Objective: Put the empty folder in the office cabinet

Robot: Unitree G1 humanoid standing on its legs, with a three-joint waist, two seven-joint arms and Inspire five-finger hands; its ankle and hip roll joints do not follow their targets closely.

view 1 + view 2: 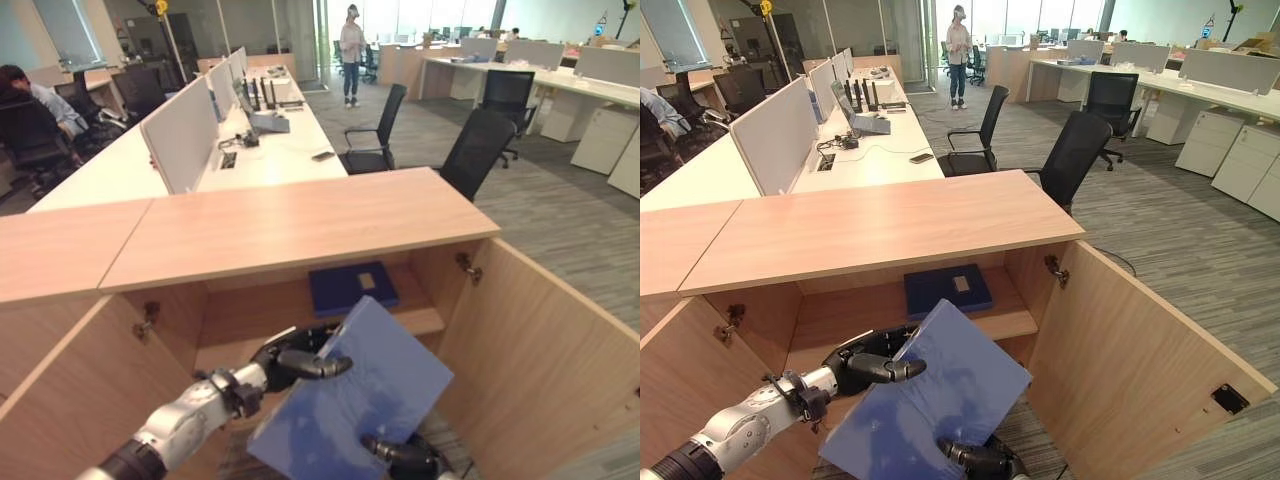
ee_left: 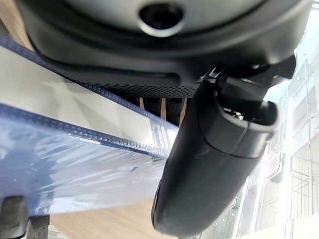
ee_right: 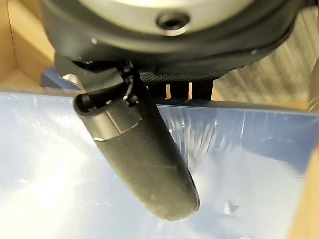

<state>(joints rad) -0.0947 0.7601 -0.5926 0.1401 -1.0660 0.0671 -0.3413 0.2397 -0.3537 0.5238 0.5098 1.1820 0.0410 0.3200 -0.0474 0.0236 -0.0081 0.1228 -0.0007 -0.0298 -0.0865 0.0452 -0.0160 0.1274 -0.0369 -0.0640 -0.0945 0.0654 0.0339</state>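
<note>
Both hands, left [image 1: 290, 362] and right [image 1: 405, 455], are gripping the folder [image 1: 355, 400] before the open cabinet [image 1: 520, 330]; shelving it is still to come.

Left arm reaches in from lower left, left hand [image 1: 290, 362] pinching the folder [image 1: 360, 410], thumb on top. Right hand [image 1: 405, 457] grips its lower edge, thumb over.

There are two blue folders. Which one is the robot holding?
The lighter blue folder tilted in front of the open cabinet, pinched between the left hand and the right hand. The darker folder lies flat on the shelf inside.
</note>
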